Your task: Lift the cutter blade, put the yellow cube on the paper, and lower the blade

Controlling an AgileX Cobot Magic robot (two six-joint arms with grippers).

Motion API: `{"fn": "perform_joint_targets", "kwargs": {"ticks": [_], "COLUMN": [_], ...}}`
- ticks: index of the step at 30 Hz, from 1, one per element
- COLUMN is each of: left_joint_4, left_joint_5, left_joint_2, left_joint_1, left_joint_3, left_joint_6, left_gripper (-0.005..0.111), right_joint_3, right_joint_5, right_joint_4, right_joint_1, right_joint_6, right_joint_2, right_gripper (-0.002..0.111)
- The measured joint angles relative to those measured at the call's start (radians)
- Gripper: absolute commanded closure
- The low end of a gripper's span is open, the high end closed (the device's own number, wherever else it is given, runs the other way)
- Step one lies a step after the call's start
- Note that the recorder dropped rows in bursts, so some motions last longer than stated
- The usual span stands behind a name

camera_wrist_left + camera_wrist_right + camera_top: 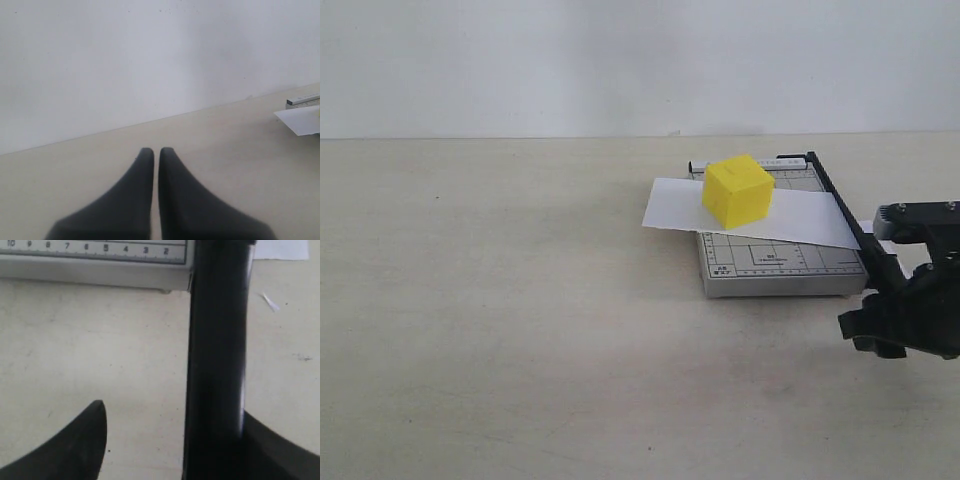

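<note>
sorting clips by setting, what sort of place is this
Probably a bare lab or test bench rather than a home: a plain beige table against a blank white wall, holding only a small grey paper cutter, a sheet of paper and a yellow cube.

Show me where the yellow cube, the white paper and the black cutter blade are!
yellow cube (pixel 725 200), exterior view, its front face.
paper (pixel 670 205), exterior view, its bare left end.
cutter blade (pixel 217 340), right wrist view, middle of its thick handle.
</note>
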Motion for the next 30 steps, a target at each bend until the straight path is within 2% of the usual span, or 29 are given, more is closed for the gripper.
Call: {"fn": "perform_joint_targets", "kwargs": {"ticks": [8, 17, 19, 20, 22, 26, 30], "left_joint_4": [0.000, 0.000, 0.000, 0.000, 0.000, 0.000, 0.000], "left_joint_5": [0.000, 0.000, 0.000, 0.000, 0.000, 0.000, 0.000], "left_joint_2": [0.000, 0.000, 0.000, 0.000, 0.000, 0.000, 0.000], "left_joint_1": [0.000, 0.000, 0.000, 0.000, 0.000, 0.000, 0.000], "left_joint_3": [0.000, 0.000, 0.000, 0.000, 0.000, 0.000, 0.000], "left_joint_6": [0.000, 0.000, 0.000, 0.000, 0.000, 0.000, 0.000], "left_gripper": [0.102, 0.102, 0.102, 0.102, 0.102, 0.102, 0.102], "right_joint_3": [0.002, 0.004, 0.004, 0.004, 0.004, 0.004, 0.037], "right_joint_5": [0.019, 0.061, 0.087, 0.101, 0.139, 0.162, 0.029], "right_joint_4": [-0.002, -0.013, -0.013, -0.013, -0.013, -0.009, -0.009], "right_joint_1": [0.000, 0.002, 0.002, 0.002, 0.002, 0.002, 0.002], "right_joint_6": [0.002, 0.034, 0.061, 0.075, 0.120, 0.135, 0.025], "right_joint_2": [-0.030, -0.337, -0.426, -0.471, -0.564, -0.765, -1.057], "right_gripper": [0.046, 0.047, 0.056, 0.067, 0.104, 0.109, 0.109]}}
